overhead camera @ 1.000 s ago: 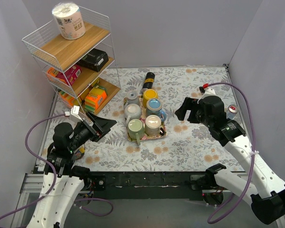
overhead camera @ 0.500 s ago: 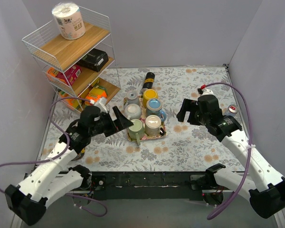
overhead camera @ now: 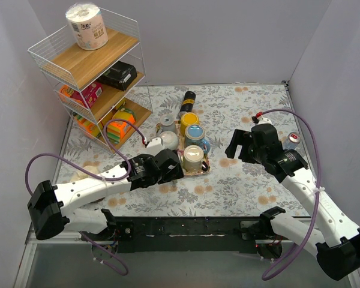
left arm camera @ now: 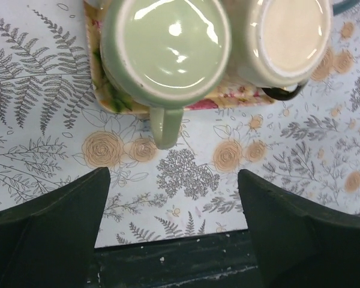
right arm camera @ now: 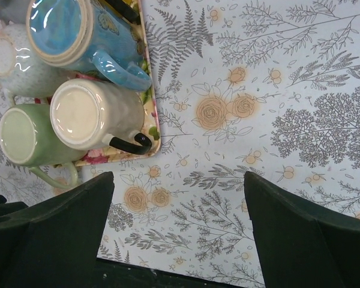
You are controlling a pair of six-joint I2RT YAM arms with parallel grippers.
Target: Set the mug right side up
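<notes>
Several mugs stand upside down on a floral tray (left arm camera: 222, 103). The green mug (left arm camera: 165, 48) shows its base, handle pointing to the table's near edge; it also shows in the right wrist view (right arm camera: 24, 135). A cream mug (left arm camera: 288, 36) with a black handle stands beside it (overhead camera: 193, 157). My left gripper (left arm camera: 172, 180) is open and empty, above the green mug's handle side; in the top view (overhead camera: 168, 165) it hides that mug. My right gripper (right arm camera: 179, 180) is open and empty over bare table right of the tray (overhead camera: 235, 144).
A blue mug (right arm camera: 66, 27), a white mug (right arm camera: 12, 57), a yellow mug (overhead camera: 189, 120) and a grey one (overhead camera: 165, 125) share the tray. A black bottle (overhead camera: 186, 102) lies behind it. A wire shelf (overhead camera: 84, 66) stands far left. A small drink can stands right.
My left arm has swung from the near left out over the tray's front corner and now covers the green mug. My right arm has barely moved.
</notes>
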